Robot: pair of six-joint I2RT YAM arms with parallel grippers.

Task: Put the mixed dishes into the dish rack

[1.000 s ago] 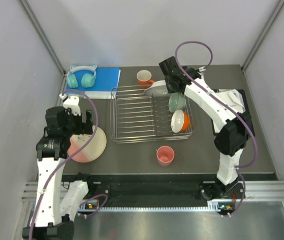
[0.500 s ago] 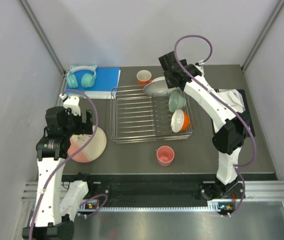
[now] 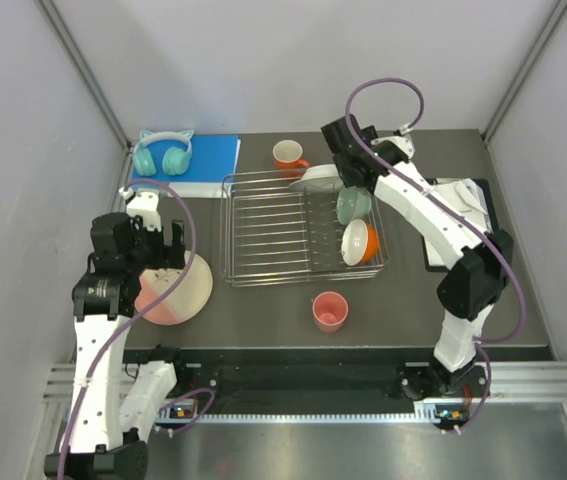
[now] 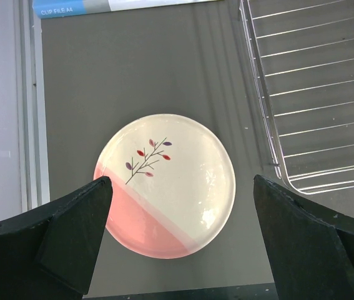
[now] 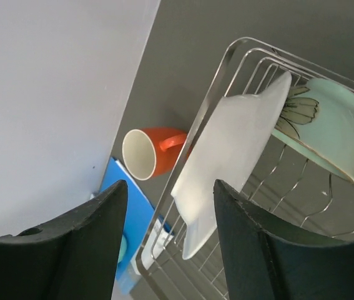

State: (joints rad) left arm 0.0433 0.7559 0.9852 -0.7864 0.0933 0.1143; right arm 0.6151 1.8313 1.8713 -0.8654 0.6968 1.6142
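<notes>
The right gripper (image 5: 169, 203), fingers spread, hovers at the white plate (image 5: 233, 156), which rests tilted on edge between the rack (image 5: 214, 94) rim and mint bowl (image 5: 320, 134) for support. The left gripper (image 4: 181, 181), also spread, hovers high above the sprig plate (image 4: 164, 203) on the table, ready for pickup.

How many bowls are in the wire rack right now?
2: a mint-green bowl on the right side of the silver wire rack, and a white-inside orange bowl beside it, nearer the arms. None appears hidden.
</notes>
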